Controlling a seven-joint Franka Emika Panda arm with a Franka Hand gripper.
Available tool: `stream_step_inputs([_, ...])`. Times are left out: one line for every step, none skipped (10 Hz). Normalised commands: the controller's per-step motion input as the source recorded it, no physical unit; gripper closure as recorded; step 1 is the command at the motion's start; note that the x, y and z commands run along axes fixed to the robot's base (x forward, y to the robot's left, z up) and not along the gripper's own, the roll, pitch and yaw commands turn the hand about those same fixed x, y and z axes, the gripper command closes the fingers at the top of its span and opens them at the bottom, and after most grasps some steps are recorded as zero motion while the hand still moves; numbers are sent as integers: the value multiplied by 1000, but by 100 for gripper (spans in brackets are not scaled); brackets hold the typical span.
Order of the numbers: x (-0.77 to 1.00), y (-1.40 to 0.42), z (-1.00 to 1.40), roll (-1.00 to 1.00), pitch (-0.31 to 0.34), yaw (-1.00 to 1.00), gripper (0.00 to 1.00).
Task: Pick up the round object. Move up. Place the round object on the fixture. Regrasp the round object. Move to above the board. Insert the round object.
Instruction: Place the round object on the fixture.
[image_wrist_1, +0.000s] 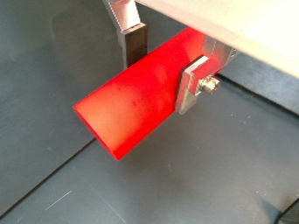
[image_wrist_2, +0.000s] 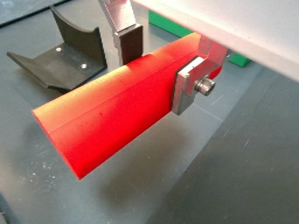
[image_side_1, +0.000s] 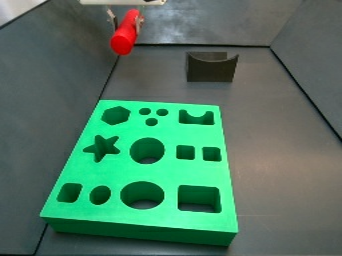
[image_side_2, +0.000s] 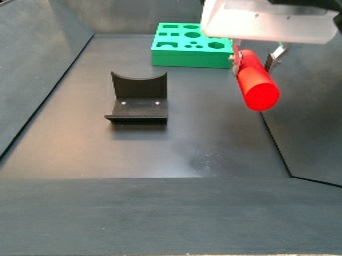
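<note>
Above the dark surface, the pincer grips the round object near its middle; it looks rigid, smooth, likely slippery.

Both wrist views look down close past the end effector at the dark worktop, while both side views face the flat green holed board from opposite ends.

Robot test cell in a lab

A bare dark counter walled by dark panels carries only a green board of shaped holes and a black fixture; the pincer hangs above, gripping a red peg.
</note>
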Motion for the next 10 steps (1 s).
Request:
stream_step_inputs([-30, -28, 1000, -136, 6, 20, 100])
stream_step_inputs([-31, -24, 1000, -147, 2, 9, 100])
stream_step_inputs([-34, -21, 1000, -155, 3, 2, 100])
stream_step_inputs([-34, -18, 931, -173, 0, -15, 100])
stream_step_inputs([-33, -14, 862, -187, -6, -19, 100])
stream_step_inputs([-32, -13, 795, -200, -9, -22, 100])
stream_step_inputs([-33, -11, 751, -204, -7, -26, 100])
stream_step_inputs([-28, -9, 643, -194, -4, -34, 100])
stream_step_inputs([-24, -11, 595, -192, -5, -34, 100])
stream_step_inputs([-27, -7, 495, -200, -11, -40, 100])
